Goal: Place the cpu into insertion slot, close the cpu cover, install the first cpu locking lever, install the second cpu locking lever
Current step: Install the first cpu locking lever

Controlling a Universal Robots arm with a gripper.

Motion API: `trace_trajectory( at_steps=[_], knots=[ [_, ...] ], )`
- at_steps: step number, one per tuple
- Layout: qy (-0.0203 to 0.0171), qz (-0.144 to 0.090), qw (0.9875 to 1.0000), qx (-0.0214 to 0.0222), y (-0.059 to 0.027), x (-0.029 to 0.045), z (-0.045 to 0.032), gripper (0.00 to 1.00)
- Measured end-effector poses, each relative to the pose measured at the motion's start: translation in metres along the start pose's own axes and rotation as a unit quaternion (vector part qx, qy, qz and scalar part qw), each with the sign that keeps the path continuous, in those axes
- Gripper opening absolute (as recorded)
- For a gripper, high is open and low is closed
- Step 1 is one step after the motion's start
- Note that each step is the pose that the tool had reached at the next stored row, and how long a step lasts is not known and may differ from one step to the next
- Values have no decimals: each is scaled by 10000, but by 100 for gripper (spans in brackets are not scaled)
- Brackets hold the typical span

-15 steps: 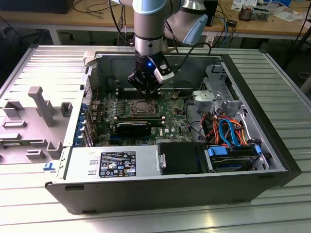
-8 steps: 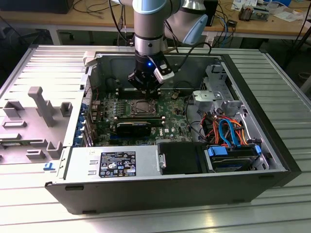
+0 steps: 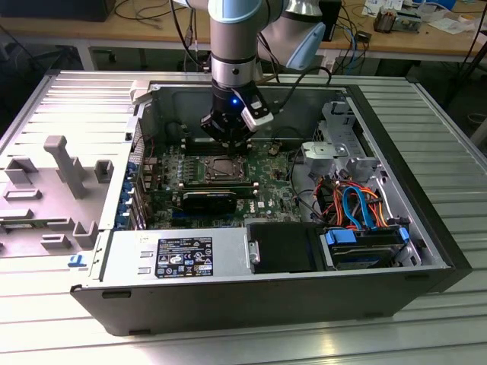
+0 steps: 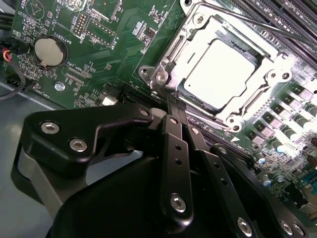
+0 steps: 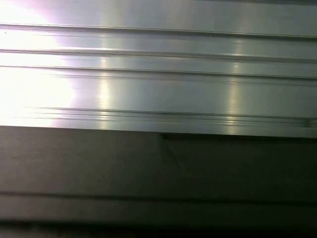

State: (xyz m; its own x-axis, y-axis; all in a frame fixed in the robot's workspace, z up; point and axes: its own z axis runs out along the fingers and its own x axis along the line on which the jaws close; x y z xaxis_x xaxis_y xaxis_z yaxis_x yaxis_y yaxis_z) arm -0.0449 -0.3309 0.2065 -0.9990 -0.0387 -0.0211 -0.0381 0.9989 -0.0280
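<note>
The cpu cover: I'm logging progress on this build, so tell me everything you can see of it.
The cpu cover is a thin, shiny silver metal frame with a square window, through which the cpu's bright flat top shows. It appears to lie flat over the insertion slot on the green motherboard, with round fasteners at its corners. The tool is close to one corner; contact cannot be judged.

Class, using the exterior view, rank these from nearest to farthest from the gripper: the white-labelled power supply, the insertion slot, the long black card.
1. insertion slot: right by the gripper, in the middle of the motherboard.
2. long black card: just past the slot, on the camera's side of it.
3. power supply: along the case wall closest to the camera.
</note>
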Motion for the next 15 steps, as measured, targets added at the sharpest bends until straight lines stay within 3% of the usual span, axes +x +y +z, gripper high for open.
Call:
trace_trajectory(
  at_steps=[15],
  knots=[
    [1, 0, 10000, 2, -35, -2, 15, 11]
  ],
)
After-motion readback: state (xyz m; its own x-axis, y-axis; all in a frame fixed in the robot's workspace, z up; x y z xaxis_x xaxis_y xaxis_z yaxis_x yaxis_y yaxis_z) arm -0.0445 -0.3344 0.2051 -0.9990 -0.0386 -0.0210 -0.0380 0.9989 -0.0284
